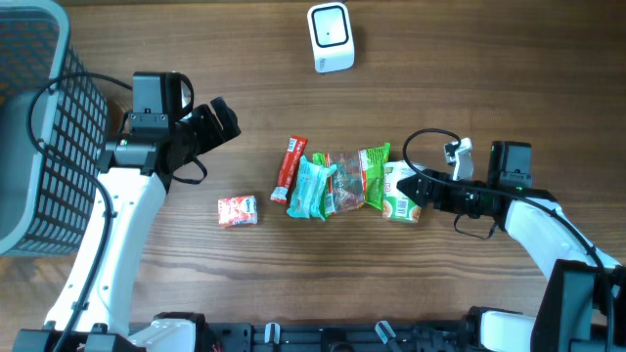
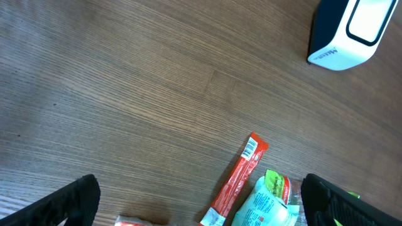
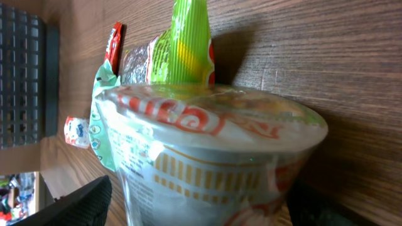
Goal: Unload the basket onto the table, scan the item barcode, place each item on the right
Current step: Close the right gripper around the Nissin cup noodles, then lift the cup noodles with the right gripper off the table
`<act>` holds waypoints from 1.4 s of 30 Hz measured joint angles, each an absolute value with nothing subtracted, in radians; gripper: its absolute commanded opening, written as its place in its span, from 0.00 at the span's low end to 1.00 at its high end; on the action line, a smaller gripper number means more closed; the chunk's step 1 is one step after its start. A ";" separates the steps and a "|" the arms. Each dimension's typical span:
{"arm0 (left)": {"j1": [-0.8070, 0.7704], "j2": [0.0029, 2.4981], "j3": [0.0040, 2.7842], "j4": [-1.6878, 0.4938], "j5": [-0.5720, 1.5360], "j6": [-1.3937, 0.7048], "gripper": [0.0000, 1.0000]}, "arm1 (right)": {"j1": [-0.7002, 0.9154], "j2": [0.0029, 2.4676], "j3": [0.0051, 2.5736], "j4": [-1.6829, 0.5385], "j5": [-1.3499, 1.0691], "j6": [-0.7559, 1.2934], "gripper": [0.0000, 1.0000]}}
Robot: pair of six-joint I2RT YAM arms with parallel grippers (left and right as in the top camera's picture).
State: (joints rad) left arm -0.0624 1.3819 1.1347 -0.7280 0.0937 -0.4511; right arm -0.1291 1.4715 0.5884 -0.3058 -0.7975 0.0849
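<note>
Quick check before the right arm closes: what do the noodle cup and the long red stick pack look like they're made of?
Noodle cup: looks like a paper or foam cup sealed in glossy clear film; glare and wrinkles show over the print. Which cup material, I can't tell.
Red stick pack: thin, slightly shiny plastic or foil wrapper, flat with a crimped end carrying a barcode.

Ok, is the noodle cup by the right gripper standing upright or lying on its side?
On its side. The noodle cup lies flat on the table, lid end away from the right gripper, whose open fingers flank it in the right wrist view.
</note>
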 measured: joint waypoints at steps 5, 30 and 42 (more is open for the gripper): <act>-0.062 1.382 1.135 -0.728 0.094 -0.451 1.00 | -0.122 1.472 0.588 -0.282 -0.777 0.087 0.76; -0.062 1.382 1.135 -0.728 0.094 -0.451 1.00 | -0.078 1.426 0.588 -0.329 -0.812 0.112 0.76; -0.062 1.382 1.135 -0.728 0.094 -0.451 1.00 | -0.042 1.398 0.588 -0.320 -0.713 0.112 0.94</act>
